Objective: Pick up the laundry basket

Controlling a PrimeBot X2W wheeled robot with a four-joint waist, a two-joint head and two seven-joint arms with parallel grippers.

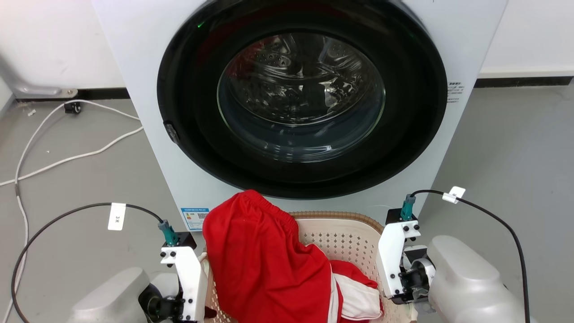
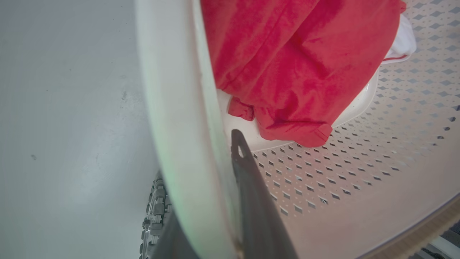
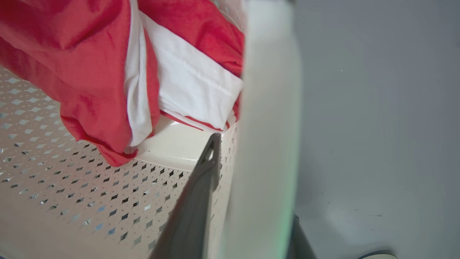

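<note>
The laundry basket (image 1: 334, 216), cream perforated plastic with a brown woven rim, stands on the floor right in front of the washer. A red and white garment (image 1: 262, 262) lies in it and hangs over its left side. My left gripper (image 2: 196, 154) straddles the basket's left wall (image 2: 179, 108), one dark finger (image 2: 251, 194) inside and the other outside, clamped on it. My right gripper (image 3: 255, 176) grips the right wall (image 3: 266, 126) the same way, with its inner finger (image 3: 196, 201) beside the perforated floor (image 3: 72, 187). In the head view both wrists flank the basket.
A white front-loading washer (image 1: 148, 112) with its round dark glass door (image 1: 302, 96) shut rises directly behind the basket. White cables (image 1: 67, 158) trail over the grey floor at the left. Bare floor (image 1: 515, 148) lies to the right, and a white wall stands behind.
</note>
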